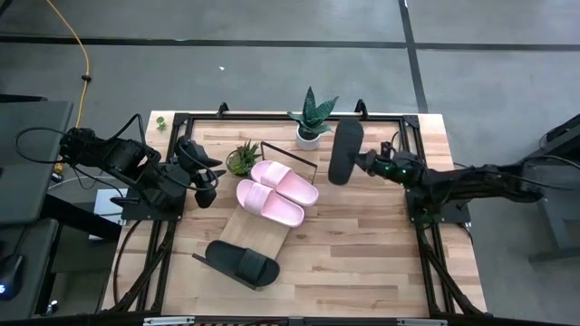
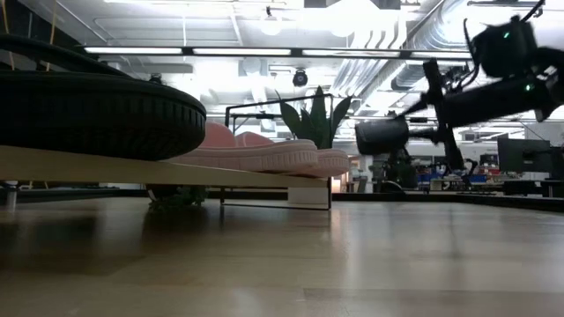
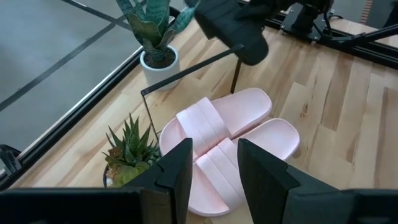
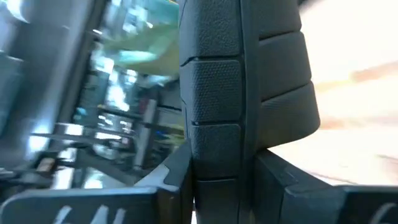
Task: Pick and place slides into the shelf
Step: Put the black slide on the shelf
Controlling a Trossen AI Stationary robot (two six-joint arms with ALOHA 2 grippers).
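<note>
Black slide [image 1: 345, 151] is up in the air at the back right of the table, beside the potted plant [image 1: 310, 119], clamped edge-on in the right gripper [image 1: 366, 161]; the wrist view shows both fingers pressed on its sole.

To place it well: carry it level over the pink slides [image 1: 276, 192], lower onto bare board on the shelf [image 1: 255, 232], probably near the other black slide [image 1: 241, 262] at the front end, and release only once the sole sits flat.

Left gripper [image 1: 207, 177] hangs open just left of the pink pair, holding nothing.
</note>
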